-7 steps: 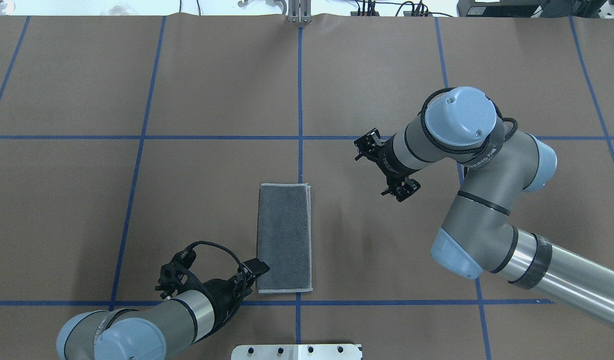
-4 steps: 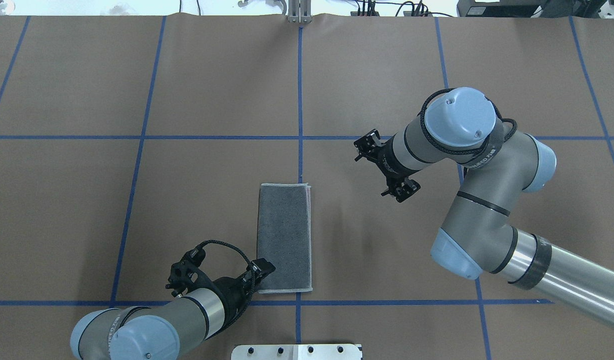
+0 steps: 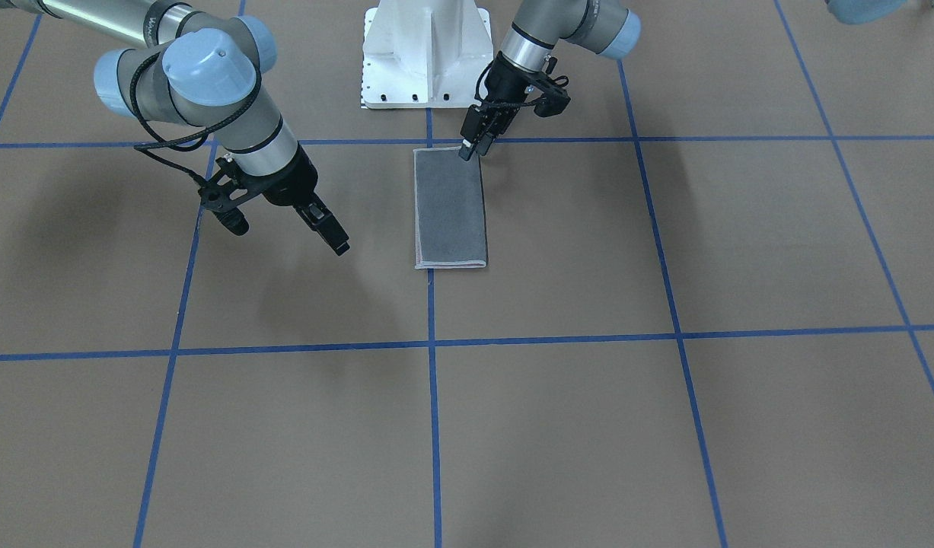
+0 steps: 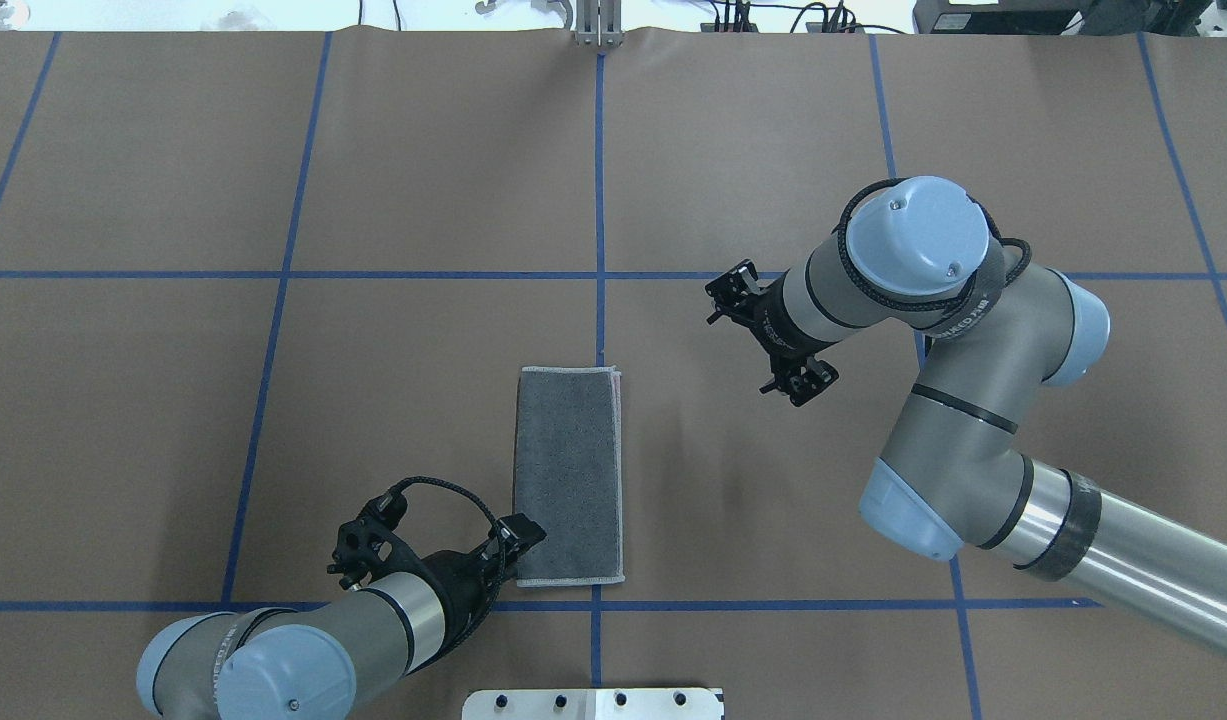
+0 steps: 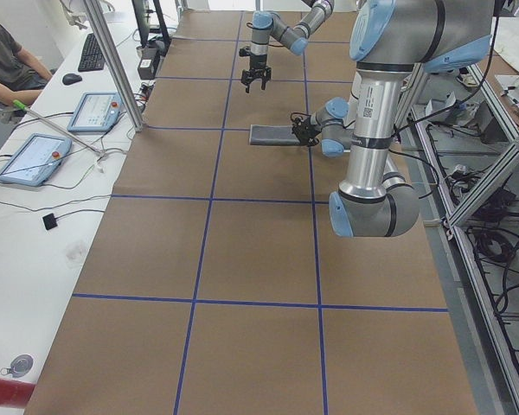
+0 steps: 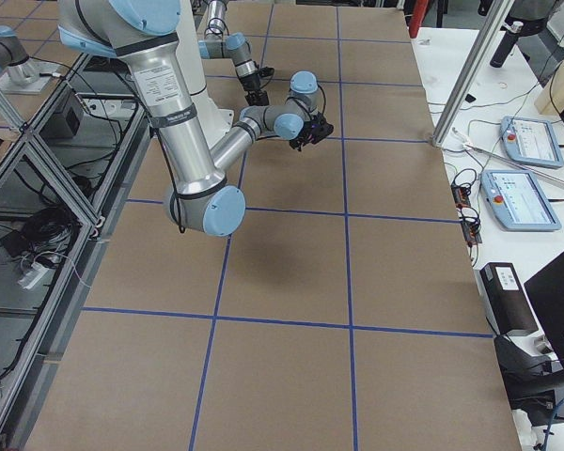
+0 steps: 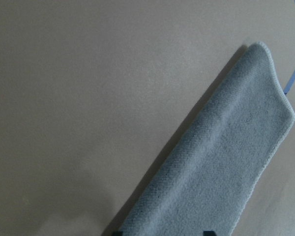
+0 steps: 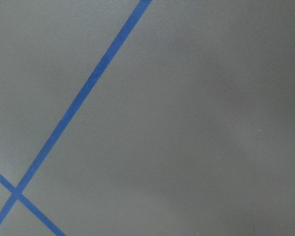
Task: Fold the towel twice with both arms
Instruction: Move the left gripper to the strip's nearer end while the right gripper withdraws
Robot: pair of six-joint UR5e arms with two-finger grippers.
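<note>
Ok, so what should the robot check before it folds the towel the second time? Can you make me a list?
1. First fold done: the towel lies flat as a narrow strip, dark grey side up. Ok.
2. Left gripper at the towel's corner nearest the robot: ok.
3. Left gripper shut on that corner: not ok. In its wrist view the two fingertips stand apart, with the towel between them.
4. Right gripper at the towel: not ok. It hangs off to the side, apart from the cloth.
5. Right gripper open and ready to pinch: ok.
</note>
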